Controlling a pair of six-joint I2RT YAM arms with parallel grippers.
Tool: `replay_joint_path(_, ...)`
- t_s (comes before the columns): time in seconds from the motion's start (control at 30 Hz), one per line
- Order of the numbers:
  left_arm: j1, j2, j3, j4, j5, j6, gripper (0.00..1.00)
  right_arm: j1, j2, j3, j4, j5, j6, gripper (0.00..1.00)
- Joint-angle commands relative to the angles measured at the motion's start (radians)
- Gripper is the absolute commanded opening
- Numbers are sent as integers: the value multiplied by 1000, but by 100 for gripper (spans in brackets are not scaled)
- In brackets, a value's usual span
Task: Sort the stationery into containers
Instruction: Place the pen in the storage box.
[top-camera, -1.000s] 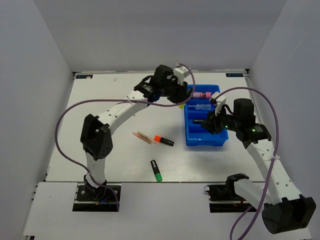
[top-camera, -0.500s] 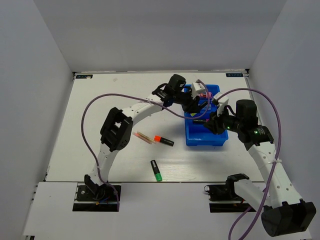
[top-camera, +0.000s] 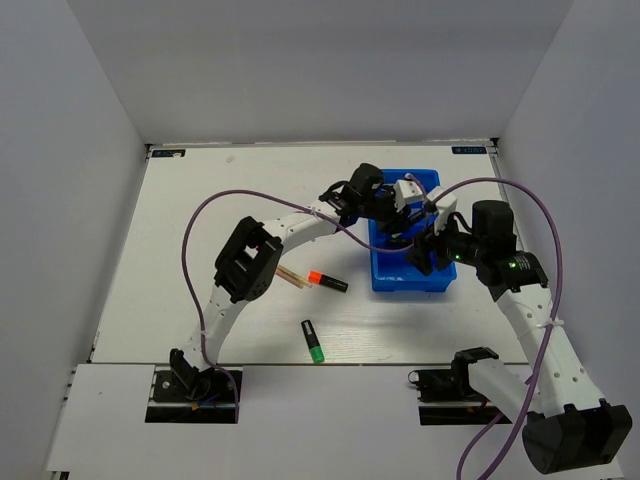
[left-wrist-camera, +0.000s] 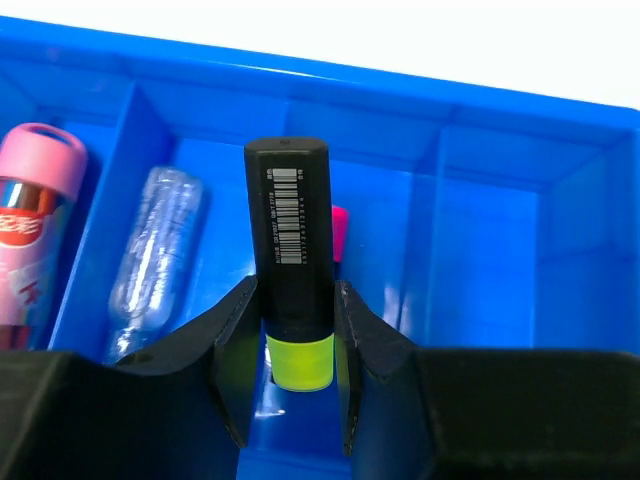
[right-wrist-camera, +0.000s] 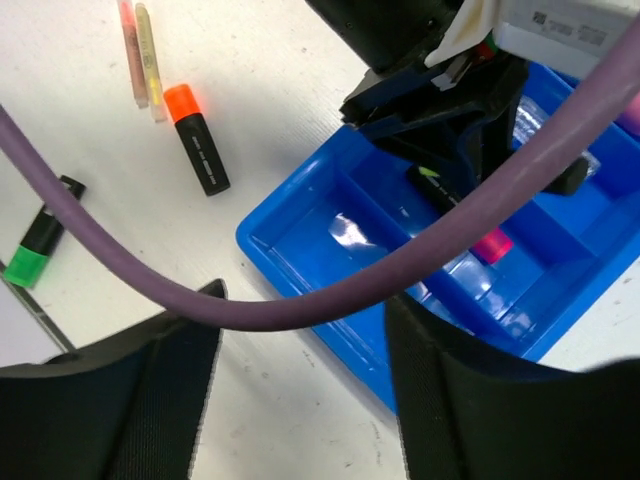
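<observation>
Over the blue bin (top-camera: 410, 286), the left claw (left-wrist-camera: 295, 330) squeezes the yellow highlighter (left-wrist-camera: 288, 235), the right claw (right-wrist-camera: 300, 340) is wide apart and empty, and the orange highlighter (top-camera: 327, 281), green highlighter (top-camera: 312, 341) and sticks (right-wrist-camera: 142, 55) wait outside.

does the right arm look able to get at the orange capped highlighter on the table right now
Probably yes. The orange-capped highlighter lies in the open left of the blue bin, with nothing on it. The right gripper is open and empty; only a purple cable crosses its wrist view.

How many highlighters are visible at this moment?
4: orange-capped and green-capped on the table, yellow-capped in the left gripper over the bin, pink-capped inside it; arms may hide others.
</observation>
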Motion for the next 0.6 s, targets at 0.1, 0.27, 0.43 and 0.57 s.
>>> replay_joint_path(0.1,-5,-45,-25,103,-96,-27,68,-1,-14,24,7,-36,-10,79)
replay_joint_path(0.27,12,-74,-17,182,-98,-134,73,-5,-20,36,-15,-58,-27,68)
replay_joint_path(0.43,42,-199,-135,302,-134,-293,39,-2,-22,79,-64,-131,-62,0)
replay_joint_path(0.57,94,-442,-352,247,-380,-511,0,1,6,79,-90,-156,-61,40)
